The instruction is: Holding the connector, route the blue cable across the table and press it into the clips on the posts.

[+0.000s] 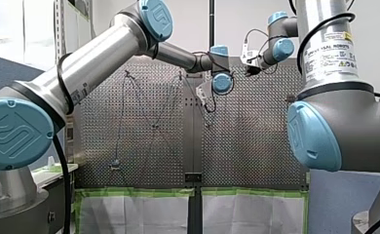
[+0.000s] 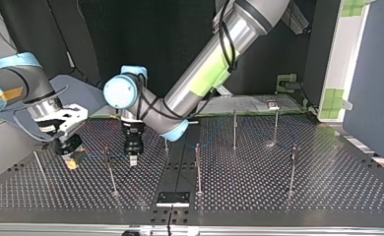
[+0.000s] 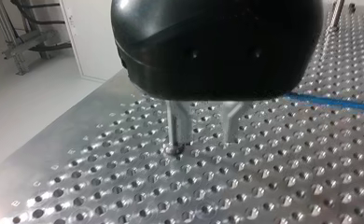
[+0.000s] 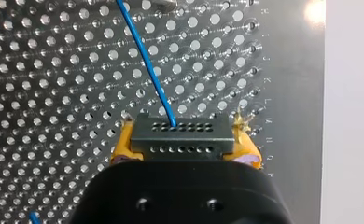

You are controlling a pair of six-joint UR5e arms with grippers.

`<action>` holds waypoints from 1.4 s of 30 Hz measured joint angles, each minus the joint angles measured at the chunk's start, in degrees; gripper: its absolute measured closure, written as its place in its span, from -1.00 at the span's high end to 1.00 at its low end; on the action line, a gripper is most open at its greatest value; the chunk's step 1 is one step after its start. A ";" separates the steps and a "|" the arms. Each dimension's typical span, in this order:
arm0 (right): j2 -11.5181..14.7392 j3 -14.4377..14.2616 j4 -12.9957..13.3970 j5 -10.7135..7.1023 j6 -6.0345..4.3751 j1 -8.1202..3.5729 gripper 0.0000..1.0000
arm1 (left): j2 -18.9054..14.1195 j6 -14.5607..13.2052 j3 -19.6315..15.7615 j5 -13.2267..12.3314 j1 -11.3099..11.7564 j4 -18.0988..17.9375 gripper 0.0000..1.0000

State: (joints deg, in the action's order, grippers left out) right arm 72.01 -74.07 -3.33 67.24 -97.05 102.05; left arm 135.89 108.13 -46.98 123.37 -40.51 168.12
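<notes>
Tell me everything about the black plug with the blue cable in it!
The plug is a small black rectangular block, plastic-looking, with two rows of little round holes across its face. A thin blue cable comes out of one hole in the far row. My right gripper clamps it between yellow pads, over the perforated table.

Top view: small black plate (image 2: 173,198) at six o'clock, white frame (image 2: 347,54) with green tape (image 2: 334,98) patches at two o'clock. Front view: white sheets (image 1: 139,212) edged in green tape at six o'clock.
</notes>
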 joint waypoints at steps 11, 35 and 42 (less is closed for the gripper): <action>-0.18 0.00 0.00 -0.76 0.00 -0.05 -1.00 | 0.01 1.94 -0.01 -0.61 -0.38 4.27 0.98; -0.39 -0.02 -0.15 -1.28 0.04 0.02 -1.00 | -6.97 4.07 -6.11 -2.07 -2.63 8.39 0.98; -0.40 -0.04 -0.19 -1.32 0.09 0.19 -1.00 | -10.51 2.09 -9.65 -0.94 -2.73 4.89 0.98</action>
State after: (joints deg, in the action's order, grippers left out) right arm 71.60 -74.11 -3.52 65.93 -96.96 102.25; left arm 125.39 110.22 -56.63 122.42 -43.23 173.01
